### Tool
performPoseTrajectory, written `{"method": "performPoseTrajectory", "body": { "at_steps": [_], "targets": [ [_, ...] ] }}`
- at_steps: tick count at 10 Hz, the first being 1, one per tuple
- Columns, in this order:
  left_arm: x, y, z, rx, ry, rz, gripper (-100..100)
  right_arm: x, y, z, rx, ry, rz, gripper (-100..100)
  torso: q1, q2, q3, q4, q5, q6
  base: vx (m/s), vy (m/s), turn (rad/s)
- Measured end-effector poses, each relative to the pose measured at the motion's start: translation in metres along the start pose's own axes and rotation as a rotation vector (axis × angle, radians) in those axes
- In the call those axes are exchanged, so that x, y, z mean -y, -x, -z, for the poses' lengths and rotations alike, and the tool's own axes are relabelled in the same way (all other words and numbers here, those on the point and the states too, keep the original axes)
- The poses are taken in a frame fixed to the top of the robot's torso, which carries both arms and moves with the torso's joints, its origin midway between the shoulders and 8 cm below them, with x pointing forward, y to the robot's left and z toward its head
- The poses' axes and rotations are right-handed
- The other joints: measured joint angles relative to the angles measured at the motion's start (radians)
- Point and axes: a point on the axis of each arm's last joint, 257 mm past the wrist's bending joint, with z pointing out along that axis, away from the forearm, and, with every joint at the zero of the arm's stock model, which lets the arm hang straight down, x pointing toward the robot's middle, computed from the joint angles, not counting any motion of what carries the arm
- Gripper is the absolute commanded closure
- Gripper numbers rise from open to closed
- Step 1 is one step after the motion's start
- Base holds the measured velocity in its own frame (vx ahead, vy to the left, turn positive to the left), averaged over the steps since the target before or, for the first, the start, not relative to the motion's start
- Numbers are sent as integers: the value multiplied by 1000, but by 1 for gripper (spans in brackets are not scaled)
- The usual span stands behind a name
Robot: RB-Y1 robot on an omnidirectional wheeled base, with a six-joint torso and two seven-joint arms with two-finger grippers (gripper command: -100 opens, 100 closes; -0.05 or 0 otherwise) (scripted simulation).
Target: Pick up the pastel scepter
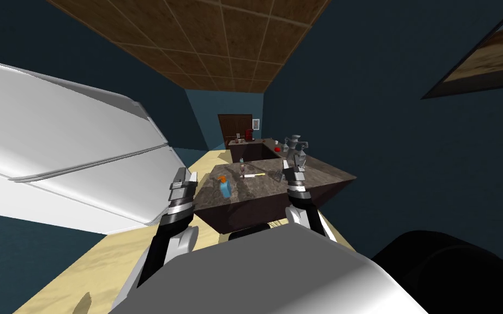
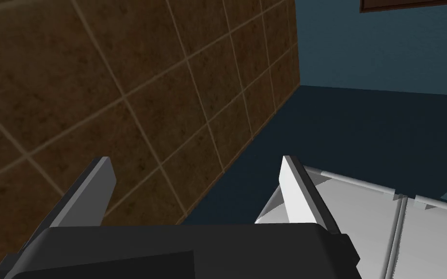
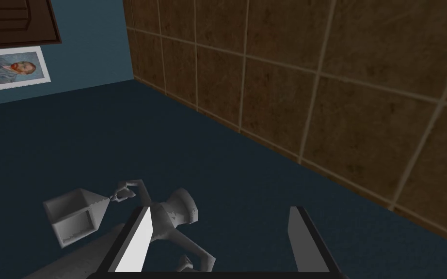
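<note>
Pastel scepter (image 1: 255,174) lying flat on dark marbled worktop (image 1: 324,175), blue bottle (image 1: 226,188) near it, left claw (image 1: 186,175) released, at worktop's edge, right claw (image 1: 294,163) released, raised in front of grey vase, away from scepter, not touching it

No text, label, brand, number or sign can be read anywhere.

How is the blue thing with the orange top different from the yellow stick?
The blue thing stands upright; the yellow stick lies flat. The blue thing is chunky, the yellow stick thin. Both sit on the dark counter.
</note>
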Motion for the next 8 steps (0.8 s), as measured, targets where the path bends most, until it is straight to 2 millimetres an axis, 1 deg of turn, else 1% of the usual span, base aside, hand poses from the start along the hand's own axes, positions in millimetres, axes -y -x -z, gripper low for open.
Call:
{"method": "performPoseTrajectory", "body": {
  "at_steps": [2, 5, 8],
  "targets": [
    [-7, -10, -1, -48, 9, -65, -100, 0, 0, 0, 0, 0, 0, 0, -1, 0, 0, 0, 0, 0, -62, -93, 21],
    [-25, -22, -2, -103, 31, -160, -100, 0, 0, 0, 0, 0, 0, 0, -2, -1, 0, 0, -1, 0, -68, -111, -1],
    [-49, -30, -1, -151, 67, -268, -100, 0, 0, 0, 0, 0, 0, 0, -2, -2, -1, 0, -1, 0, -54, -111, -37]
  ]
}}
